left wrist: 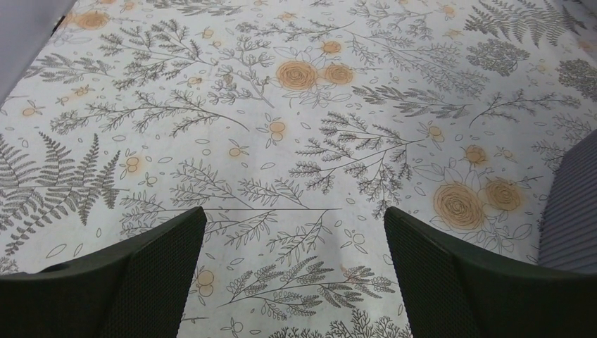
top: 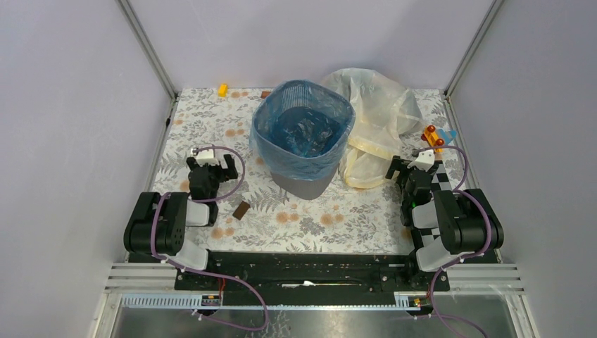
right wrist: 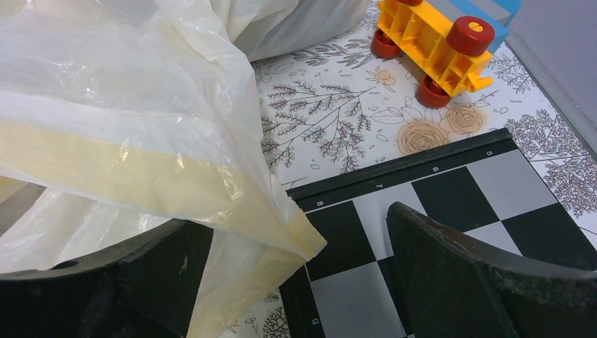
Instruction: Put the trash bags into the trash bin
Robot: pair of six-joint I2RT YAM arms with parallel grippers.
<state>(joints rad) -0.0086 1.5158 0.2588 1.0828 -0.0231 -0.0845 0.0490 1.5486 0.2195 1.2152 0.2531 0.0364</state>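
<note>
The trash bin (top: 301, 187) is set upright near the middle of the worktop (top: 338, 215); it is lined with a blue trash bag (top: 271, 137), whose edge is folded out over the rim and part of the way down the grey sides; crumpled blue film is seen at the bottom of the trash bin.

A pale trash bag (top: 373, 116), translucent with a yellowish hem, is heaped on the worktop to the right of the trash bin and rests against it; it is not inside the bin.

The left gripper (top: 209, 163) is held low to the left of the trash bin and near it; its jaws are spread wide with nothing between them; in the left wrist view (left wrist: 296, 232) only flowered worktop is seen below, with the bin's mesh wall (left wrist: 572, 211) at the right edge.

The right gripper (top: 412, 167) is held to the right of the trash bin, just beside the pale trash bag; its jaws are spread wide and nothing is pinched; in the right wrist view (right wrist: 292, 225) the bag's hem (right wrist: 141, 176) lies across one finger and reaches into the gap; below the jaws a checkerboard (right wrist: 450, 204) is laid.

A yellow toy with red wheels (right wrist: 436, 49) lies farther right of the trash bin, beyond the checkerboard; a small brown piece (top: 241, 210) lies in front of the trash bin to the left; a small yellow block (top: 222, 89) lies behind it to the left.
</note>
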